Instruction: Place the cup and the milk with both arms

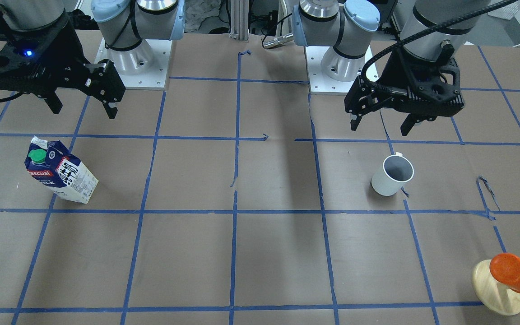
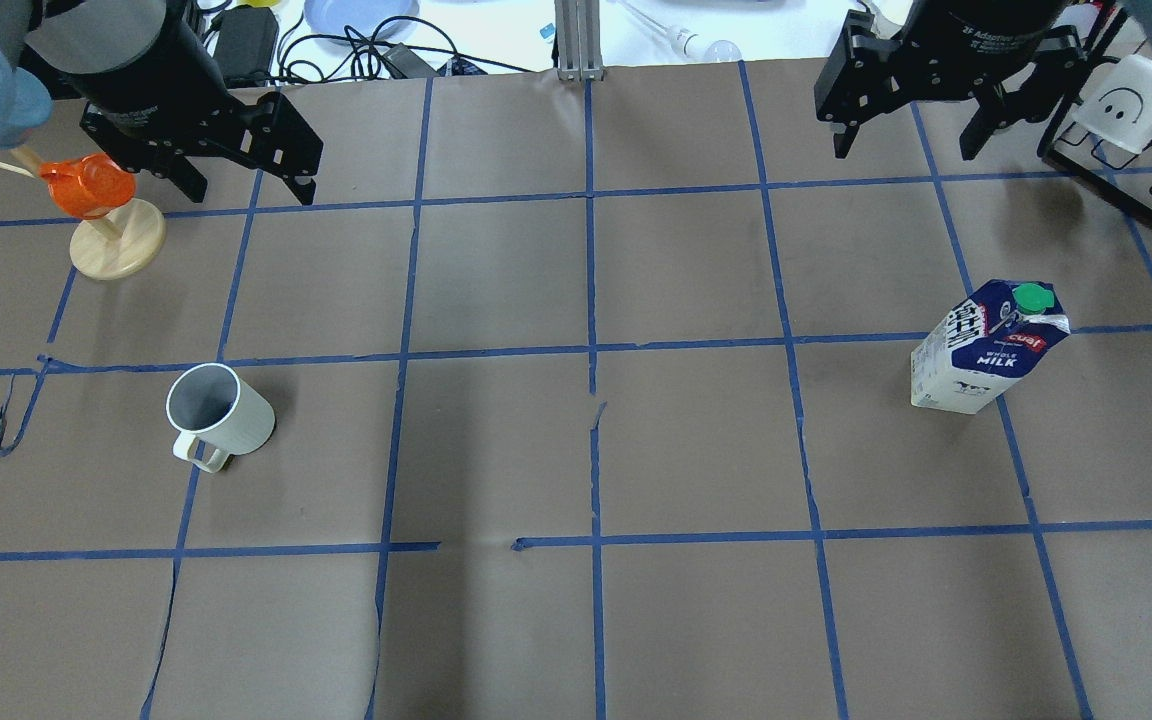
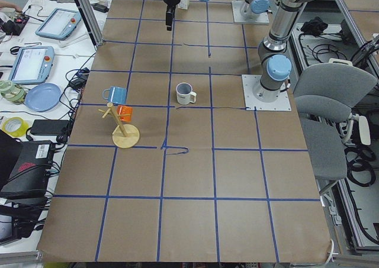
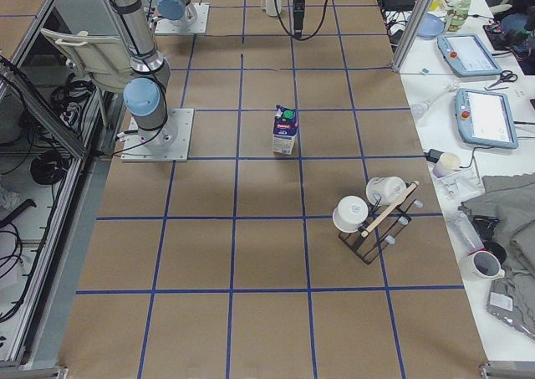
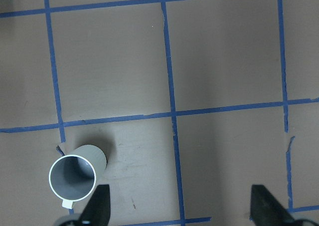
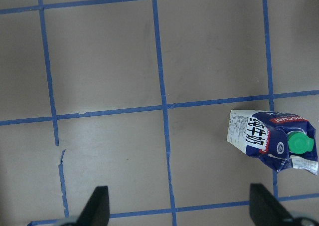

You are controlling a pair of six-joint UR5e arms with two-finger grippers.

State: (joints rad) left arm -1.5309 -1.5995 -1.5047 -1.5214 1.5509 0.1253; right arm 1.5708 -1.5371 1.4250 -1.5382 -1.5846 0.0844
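The white cup (image 1: 392, 175) stands upright on the brown table, handle toward the robot; it also shows in the overhead view (image 2: 221, 415) and low left in the left wrist view (image 5: 75, 176). My left gripper (image 1: 380, 126) hangs open and empty above the table, away from the cup (image 2: 251, 195). The blue and white milk carton (image 1: 61, 171) with green cap stands upright on the other side (image 2: 986, 350), and at the right of the right wrist view (image 6: 271, 138). My right gripper (image 1: 84, 110) (image 2: 906, 150) is open and empty, high above and apart from the milk.
An orange cup on a wooden stand (image 2: 101, 215) stands at the far edge on my left. A black wire rack with white mugs (image 2: 1131, 110) stands at the far right. The arm bases (image 1: 133, 63) (image 1: 339, 67) are bolted to the table's near edge. Blue tape lines grid the table.
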